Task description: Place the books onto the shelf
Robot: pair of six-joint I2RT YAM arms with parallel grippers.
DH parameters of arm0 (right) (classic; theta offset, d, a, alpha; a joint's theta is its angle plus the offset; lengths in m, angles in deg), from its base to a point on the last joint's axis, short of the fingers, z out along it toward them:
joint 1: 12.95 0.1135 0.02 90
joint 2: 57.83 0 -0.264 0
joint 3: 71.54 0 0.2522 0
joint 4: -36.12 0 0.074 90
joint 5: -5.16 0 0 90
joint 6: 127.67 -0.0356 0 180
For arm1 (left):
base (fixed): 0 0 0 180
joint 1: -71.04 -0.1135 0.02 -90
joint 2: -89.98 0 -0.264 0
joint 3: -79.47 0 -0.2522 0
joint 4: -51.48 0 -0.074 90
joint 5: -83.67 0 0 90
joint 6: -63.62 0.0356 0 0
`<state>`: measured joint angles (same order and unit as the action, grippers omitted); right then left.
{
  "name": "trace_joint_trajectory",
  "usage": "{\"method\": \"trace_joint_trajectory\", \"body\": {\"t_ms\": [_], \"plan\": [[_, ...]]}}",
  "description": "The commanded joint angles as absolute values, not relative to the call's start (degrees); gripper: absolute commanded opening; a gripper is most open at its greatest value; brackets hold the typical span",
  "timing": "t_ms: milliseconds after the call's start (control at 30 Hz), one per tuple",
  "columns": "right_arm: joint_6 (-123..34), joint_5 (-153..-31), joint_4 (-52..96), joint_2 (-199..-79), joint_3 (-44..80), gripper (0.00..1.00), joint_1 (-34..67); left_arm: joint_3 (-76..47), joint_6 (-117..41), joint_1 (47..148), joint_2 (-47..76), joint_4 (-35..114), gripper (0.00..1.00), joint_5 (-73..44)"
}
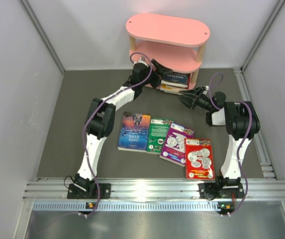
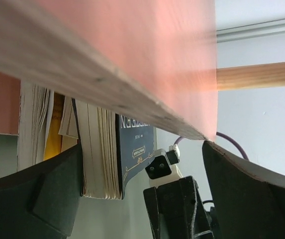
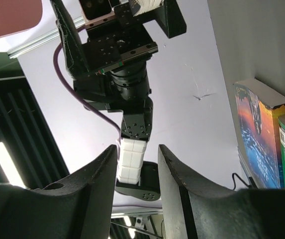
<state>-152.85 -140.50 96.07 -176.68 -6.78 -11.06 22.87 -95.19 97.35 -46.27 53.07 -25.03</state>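
The pink shelf [image 1: 167,30] stands at the back of the table. On its bottom tier lies a dark blue book [image 1: 176,78] over a yellow one. My left gripper [image 1: 160,75] is at that tier, open wide. In the left wrist view the dark blue book [image 2: 135,144] and its pages sit just inside the left finger [image 2: 33,194], under a pink board [image 2: 132,59]. Four books lie in a row on the table: blue-orange [image 1: 135,131], green [image 1: 159,135], purple [image 1: 177,143], red [image 1: 199,158]. My right gripper [image 1: 187,98] hovers right of the shelf, open and holding nothing.
A pale wooden post [image 2: 256,74] of the shelf crosses the right of the left wrist view. The right wrist view shows its gripper [image 3: 137,164] facing the left arm [image 3: 127,74], with the blue-orange book [image 3: 256,134] at the right edge. Grey walls enclose the dark mat.
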Motion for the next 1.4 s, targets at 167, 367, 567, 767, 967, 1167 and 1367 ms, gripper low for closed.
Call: {"method": "trace_joint_trajectory", "body": {"t_ms": [167,367,567,767,967,1167,1367], "plan": [[-159.1,-141.5,106.5,-172.9,-7.2,0.38,-9.4,11.0,-93.4,94.9,-36.7,53.7,0.99,-27.3],[-156.3,-143.2,104.8,-170.9,-7.6,0.37,-7.4,-0.5,-89.3,89.9,-26.6,51.3,0.99,-27.4],[-135.6,-145.6,78.4,-164.0,-8.7,0.36,-0.8,-6.5,-78.6,86.0,-16.0,39.1,0.99,-27.2],[-77.3,-125.1,2.3,-160.2,14.0,0.5,9.8,-18.4,-71.0,85.8,-6.0,28.4,0.99,-25.8],[-72.8,-117.9,-5.8,-167.4,19.5,0.51,15.2,-29.1,-67.8,85.8,1.5,22.2,0.99,-25.8],[-71.8,-112.7,-8.4,-172.2,21.1,0.51,19.7,-38.6,-66.6,85.9,6.2,19.6,0.99,-25.5],[-73.8,-114.0,-3.6,-175.8,19.1,0.51,23.7,-44.8,-67.2,86.0,5.9,22.6,0.99,-28.1]]}}
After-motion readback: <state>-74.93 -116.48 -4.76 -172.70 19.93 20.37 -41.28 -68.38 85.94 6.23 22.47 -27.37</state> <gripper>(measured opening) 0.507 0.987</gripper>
